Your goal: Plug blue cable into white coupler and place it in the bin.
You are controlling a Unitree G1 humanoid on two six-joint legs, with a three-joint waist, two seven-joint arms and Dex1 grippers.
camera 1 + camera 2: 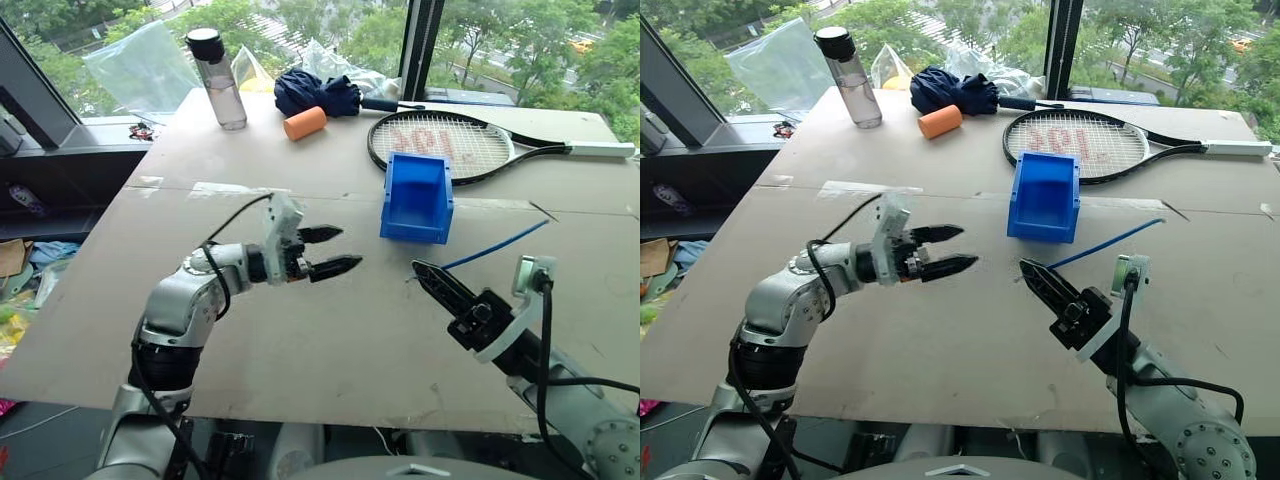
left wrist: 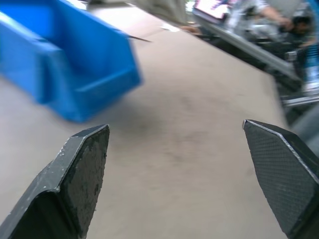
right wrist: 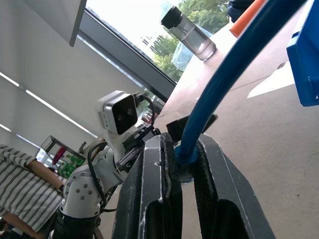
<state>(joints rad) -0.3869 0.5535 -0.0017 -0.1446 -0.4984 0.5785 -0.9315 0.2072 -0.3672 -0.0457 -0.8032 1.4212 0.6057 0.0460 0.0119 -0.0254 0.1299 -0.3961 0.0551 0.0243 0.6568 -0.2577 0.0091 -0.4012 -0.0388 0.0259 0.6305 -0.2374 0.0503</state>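
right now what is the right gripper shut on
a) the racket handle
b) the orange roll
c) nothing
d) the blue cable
d: in the right wrist view the right gripper has its fingers pinched on the blue cable, which trails away across the table.

I am looking down on a broad table (image 1: 300,330) with a pale brown, cardboard-like top, a taped seam running across it. Behind it a wide window (image 1: 500,40) with a dark upright frame post (image 1: 421,45) lets in plain daylight and looks onto green trees. At the far edge of the table I see a clear water bottle (image 1: 219,78) with a black cap, an orange cylinder (image 1: 305,123), a dark blue folded umbrella (image 1: 318,93) and a tennis racket (image 1: 450,146). Crumpled clear plastic bags (image 1: 145,65) lie against the glass. In the right wrist view, a person in a striped shirt (image 3: 22,186) stands beneath long ceiling lights.
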